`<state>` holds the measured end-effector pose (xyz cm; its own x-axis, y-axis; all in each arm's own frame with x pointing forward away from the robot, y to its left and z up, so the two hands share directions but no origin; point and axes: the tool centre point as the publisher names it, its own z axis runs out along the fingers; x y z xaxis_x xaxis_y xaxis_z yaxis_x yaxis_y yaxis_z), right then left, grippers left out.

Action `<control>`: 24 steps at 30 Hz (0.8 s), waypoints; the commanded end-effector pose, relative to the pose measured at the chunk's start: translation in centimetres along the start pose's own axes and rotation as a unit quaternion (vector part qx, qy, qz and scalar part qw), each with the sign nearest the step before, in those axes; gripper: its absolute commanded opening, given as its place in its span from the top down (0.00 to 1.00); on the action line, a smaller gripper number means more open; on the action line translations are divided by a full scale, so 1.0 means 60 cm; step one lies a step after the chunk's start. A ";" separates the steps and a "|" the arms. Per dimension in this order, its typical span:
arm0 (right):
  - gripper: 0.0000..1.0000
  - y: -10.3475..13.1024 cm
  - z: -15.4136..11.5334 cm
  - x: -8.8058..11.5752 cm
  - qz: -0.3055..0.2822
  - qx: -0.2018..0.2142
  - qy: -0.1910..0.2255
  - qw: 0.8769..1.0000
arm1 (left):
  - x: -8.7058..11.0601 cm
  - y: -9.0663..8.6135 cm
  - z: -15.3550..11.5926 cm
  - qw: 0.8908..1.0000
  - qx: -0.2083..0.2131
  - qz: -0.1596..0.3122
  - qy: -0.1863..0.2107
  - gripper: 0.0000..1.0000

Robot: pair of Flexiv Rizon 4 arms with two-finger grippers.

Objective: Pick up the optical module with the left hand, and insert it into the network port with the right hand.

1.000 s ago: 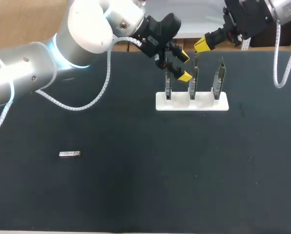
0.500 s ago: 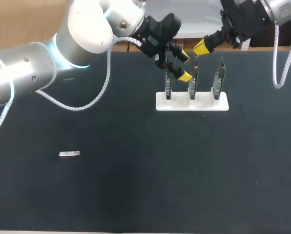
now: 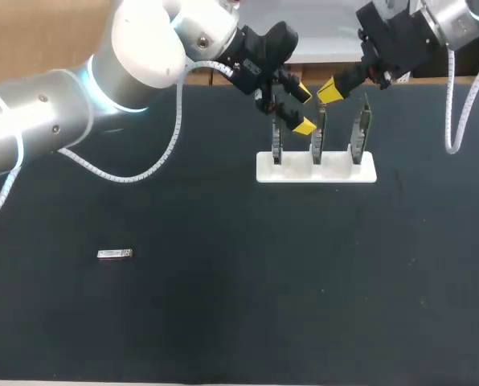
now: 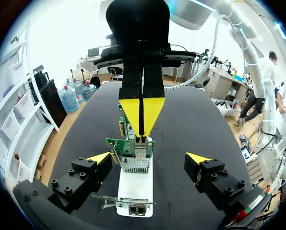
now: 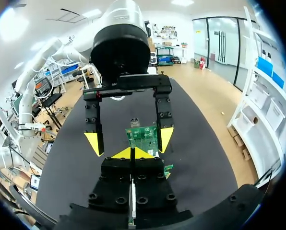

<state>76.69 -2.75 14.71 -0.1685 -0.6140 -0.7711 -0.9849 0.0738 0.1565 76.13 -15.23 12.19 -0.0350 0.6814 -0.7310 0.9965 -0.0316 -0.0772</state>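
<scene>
I am holding my left gripper [image 3: 304, 109] over the far side of the table [image 3: 223, 314], by the left end of a white holder [image 3: 316, 170] where three cards [image 3: 318, 133] are standing upright in a row. Its fingers are standing wide apart and gripping nothing. In the left wrist view the cards are showing ahead of it, touching neither finger. My right gripper [image 3: 329, 91] is hanging just above the middle card, its yellow tips pressed together with nothing between them. The module [image 3: 115, 254] is lying flat on the table, untouched, well apart from both grippers and the holder, off to my left and nearer to me.
</scene>
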 end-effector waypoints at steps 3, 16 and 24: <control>1.00 -0.007 0.007 0.011 0.009 -0.005 0.006 1.000 | -0.002 0.004 0.000 1.000 0.002 -0.001 0.002 0.00; 1.00 -0.003 0.002 0.008 0.006 -0.002 -0.002 1.000 | -0.002 0.004 0.000 1.000 0.002 -0.001 0.002 0.00; 1.00 -0.003 -0.038 -0.031 -0.013 0.012 -0.029 0.999 | -0.002 0.004 0.000 1.000 0.002 -0.001 0.002 0.00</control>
<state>77.69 -2.74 16.97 -0.1449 -0.5740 -0.8060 -0.9894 0.0736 0.1255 76.13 -15.23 12.18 -0.0350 0.6814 -0.7311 0.9965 -0.0317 -0.0772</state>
